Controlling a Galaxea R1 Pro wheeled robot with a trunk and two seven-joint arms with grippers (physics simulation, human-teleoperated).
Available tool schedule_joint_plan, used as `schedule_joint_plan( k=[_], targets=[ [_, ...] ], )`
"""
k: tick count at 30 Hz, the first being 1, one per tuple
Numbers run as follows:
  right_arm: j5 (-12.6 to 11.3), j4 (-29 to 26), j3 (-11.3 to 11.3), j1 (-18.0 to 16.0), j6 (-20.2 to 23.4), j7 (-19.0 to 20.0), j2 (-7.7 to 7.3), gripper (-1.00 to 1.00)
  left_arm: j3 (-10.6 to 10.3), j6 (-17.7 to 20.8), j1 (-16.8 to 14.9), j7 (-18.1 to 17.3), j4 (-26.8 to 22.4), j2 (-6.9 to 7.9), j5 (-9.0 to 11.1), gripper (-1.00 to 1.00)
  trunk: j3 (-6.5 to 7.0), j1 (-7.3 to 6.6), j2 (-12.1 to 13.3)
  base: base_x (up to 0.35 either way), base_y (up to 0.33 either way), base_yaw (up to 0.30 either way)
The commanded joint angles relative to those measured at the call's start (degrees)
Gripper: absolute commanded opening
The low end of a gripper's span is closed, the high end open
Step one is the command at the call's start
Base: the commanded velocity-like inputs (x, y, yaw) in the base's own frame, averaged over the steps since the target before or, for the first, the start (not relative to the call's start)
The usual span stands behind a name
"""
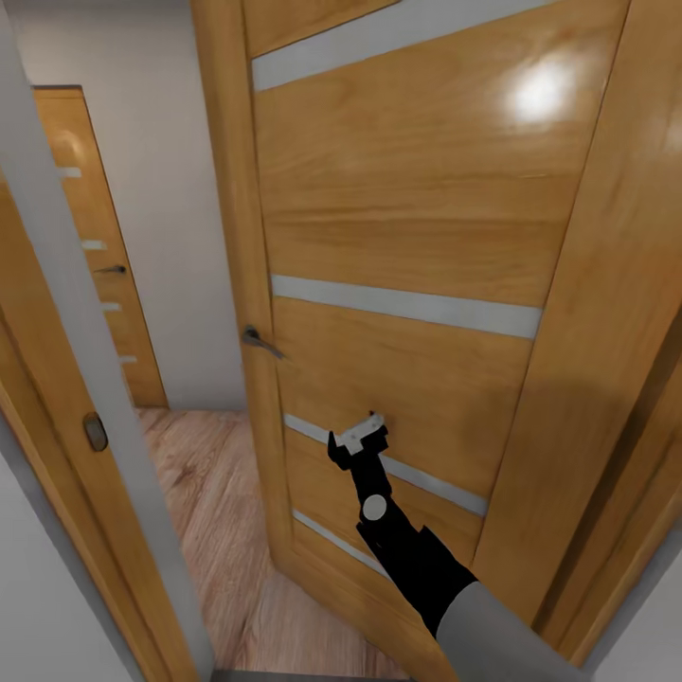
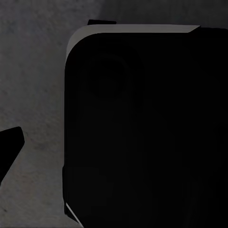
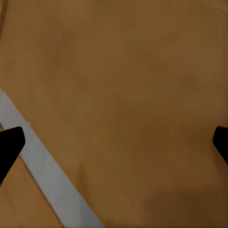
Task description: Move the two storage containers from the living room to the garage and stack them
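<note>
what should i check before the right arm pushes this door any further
1. Right gripper in front of the door: ok, at its lower panel by a pale stripe.
2. Right fingers spread: ok, tips at both edges of the wrist view.
3. Door ajar: ok, wood floor shows through the gap.
4. Handle clear of the gripper: ok, up and to its left.
5. Containers in hand: ok, none held.
6. Left gripper state: cannot tell, view too dark.
</note>
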Motion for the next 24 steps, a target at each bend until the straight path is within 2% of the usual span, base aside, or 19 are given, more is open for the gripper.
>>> schedule_joint_plan(
  k=[1, 14, 24],
  targets=[
    [0.69, 0.54, -6.16, -0.07, 0.21, -0.44, 0.0, 1.0, 0.05, -0.15, -0.01, -0.01, 0.0, -0.04, 0.32, 1.0, -0.05, 0.02, -0.02, 0.18, 0.0, 0.0],
    [1.31, 3.89, -5.96, -0.07, -1.16, -0.54, 0.0, 1.0, 0.05, -0.15, -0.01, -0.01, 0.0, -0.01, 0.33, 1.0, -0.05, 0.02, -0.02, 0.196, 0.0, 0.0],
    [1.26, 4.42, -5.89, -0.07, -1.12, -0.38, 0.0, 1.0, 0.06, -0.15, -0.01, -0.01, 0.0, -0.03, 0.33, 1.0, -0.05, 0.02, -0.02, 0.016, 0.0, 0.0]
  ],
)
